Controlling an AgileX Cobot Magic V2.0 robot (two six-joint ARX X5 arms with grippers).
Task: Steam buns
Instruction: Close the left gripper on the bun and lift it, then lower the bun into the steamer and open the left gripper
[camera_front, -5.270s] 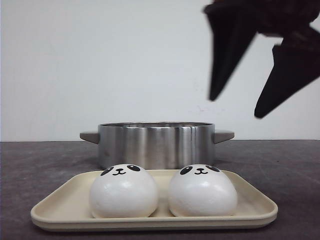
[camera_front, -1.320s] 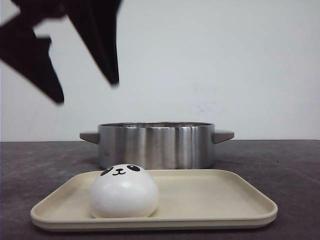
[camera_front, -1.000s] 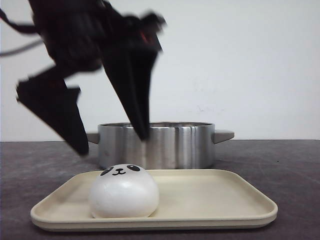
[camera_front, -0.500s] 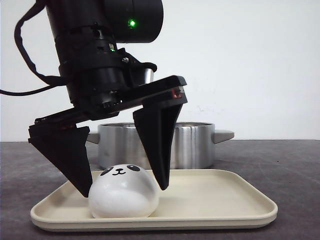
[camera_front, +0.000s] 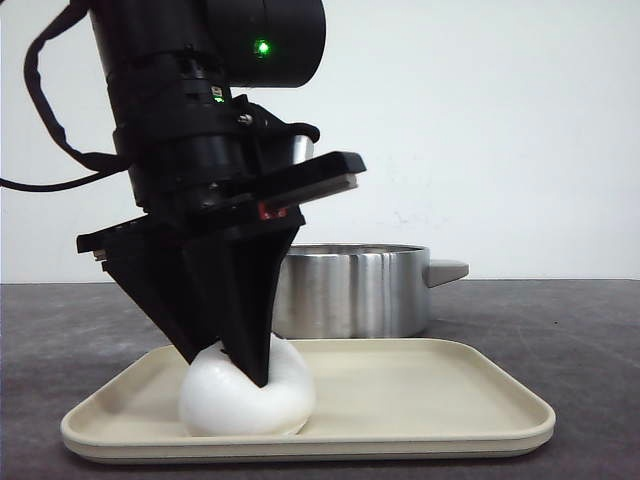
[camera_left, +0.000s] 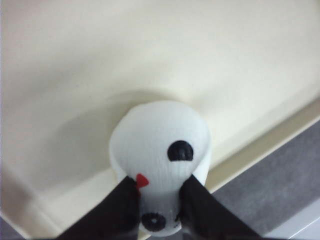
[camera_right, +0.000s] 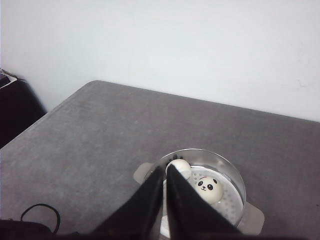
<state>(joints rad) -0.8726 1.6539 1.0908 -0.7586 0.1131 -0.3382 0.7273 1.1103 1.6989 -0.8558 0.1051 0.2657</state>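
My left gripper (camera_front: 235, 365) is pinching the last bun (camera_front: 285, 395) on the tray, fingers pressed into its soft top so the dome bulges out on both sides of them. In the left wrist view the two black fingers (camera_left: 122, 210) bite across the panda face, one eye showing between them and one beyond, which I judge a firm enough hold for lifting. The bun rests on the cream tray (camera_front: 450, 400), directly beneath the gripper, toward the tray end nearest it; the remainder of the tray extends away to the side with nothing on it. The tray sits on the dark worktop (camera_front: 590, 330).

Beyond the gripper stands the steel pot (camera_front: 350, 290), placed close behind the tray so the transfer is short. My right gripper (camera_right: 164, 197), fingers pressed together and holding nothing, hangs high above the pot (camera_right: 220, 172), clear of the left arm's path. Below it, three buns (camera_right: 209, 187) are visible on the perforated steamer plate; the fingers hide part of the pot's interior.
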